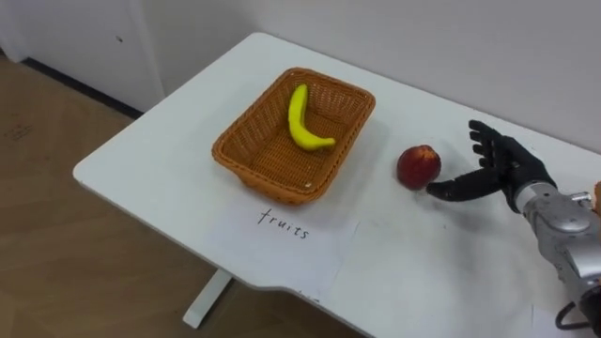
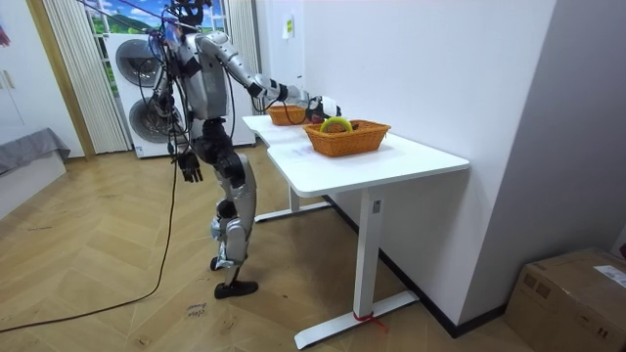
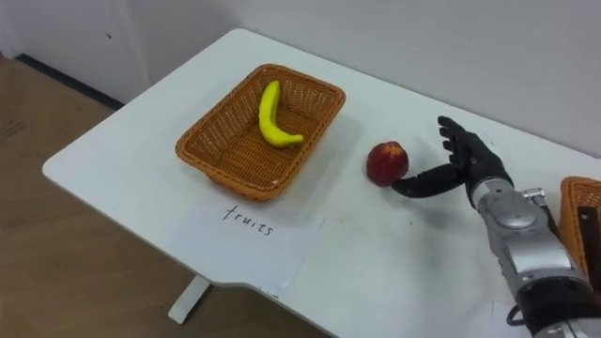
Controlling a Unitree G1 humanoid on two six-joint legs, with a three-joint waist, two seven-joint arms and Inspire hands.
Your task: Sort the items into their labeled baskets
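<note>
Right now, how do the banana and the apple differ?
The banana is yellow, long and curved; the apple is red and round. The banana lies inside the basket; the apple sits on the table, beside the open right hand. Both are fruit.

A white table (image 1: 141, 160) carries a brown wicker basket (image 1: 252, 131), and one yellow banana (image 1: 302, 122) lies inside it. In front of the basket lies a sheet of paper (image 1: 282, 239) with handwriting. To the right of the basket stands a red apple (image 1: 418, 167). The right robot hand (image 1: 502, 169) is just beside the apple with its fingers spread, and its thumb points to the apple's lower side.
</note>
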